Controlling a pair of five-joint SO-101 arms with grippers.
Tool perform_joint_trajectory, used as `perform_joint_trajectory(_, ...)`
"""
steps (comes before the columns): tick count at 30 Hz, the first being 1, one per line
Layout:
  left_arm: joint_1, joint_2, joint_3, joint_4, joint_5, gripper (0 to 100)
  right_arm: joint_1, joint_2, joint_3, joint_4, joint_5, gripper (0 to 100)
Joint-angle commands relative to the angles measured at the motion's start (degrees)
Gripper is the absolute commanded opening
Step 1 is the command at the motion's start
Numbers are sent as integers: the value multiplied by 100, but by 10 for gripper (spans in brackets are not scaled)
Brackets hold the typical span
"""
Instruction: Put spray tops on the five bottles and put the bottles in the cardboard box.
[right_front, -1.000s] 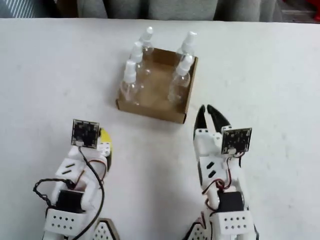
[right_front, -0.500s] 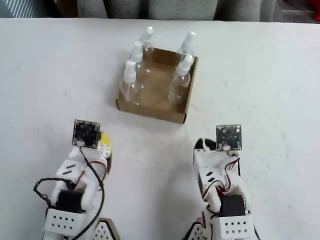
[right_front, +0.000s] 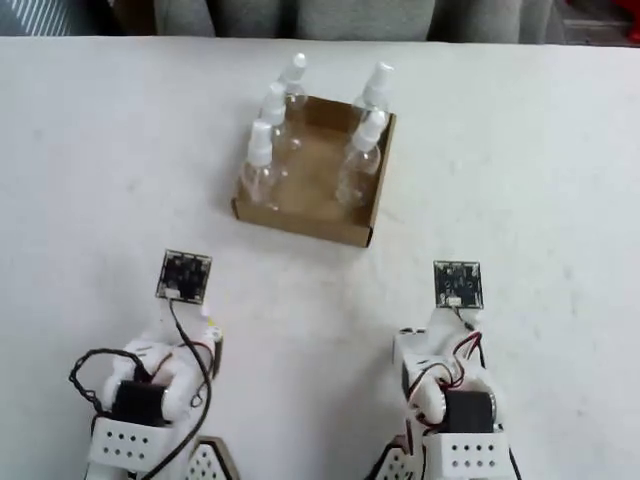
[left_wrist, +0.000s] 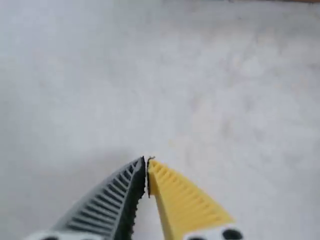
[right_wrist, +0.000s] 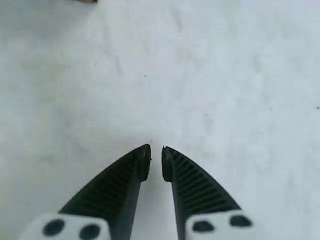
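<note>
All five bottles (right_front: 262, 172) are in the box (right_front: 300, 222) at mid-table (right_front: 520, 150), well apart from both arms, which sit folded at the near edge. L gripper (left_wrist: 147, 170) is pinched shut, tips touching, nothing in it. R gripper (right_wrist: 155, 162) is all but closed w/ a thin slit btwn tips, also empty and over bare table. Job looks done, so the risks are small. Two bottles crowd the far wall, and if a base is perched on the rim, a nudge to the box could tip it, though I can't see the bases from here. A spray top (right_front: 260, 140) only half seated might pop off later, and I can't judge the fit either. Looks-wise: clear plastic bottles, white tops on each, upright, three along one side and two along the other, brown box floor bare btwn them.
</note>
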Motion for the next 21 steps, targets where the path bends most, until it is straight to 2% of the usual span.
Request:
perform_joint_trajectory(1, -48, -57, -44, 105, -18, 24, 48, -57, 18, 57, -44, 15)
perform_joint_trajectory(21, -92, -57, -44, 105, -9, 24, 48, -57, 18, 57, -35, 15)
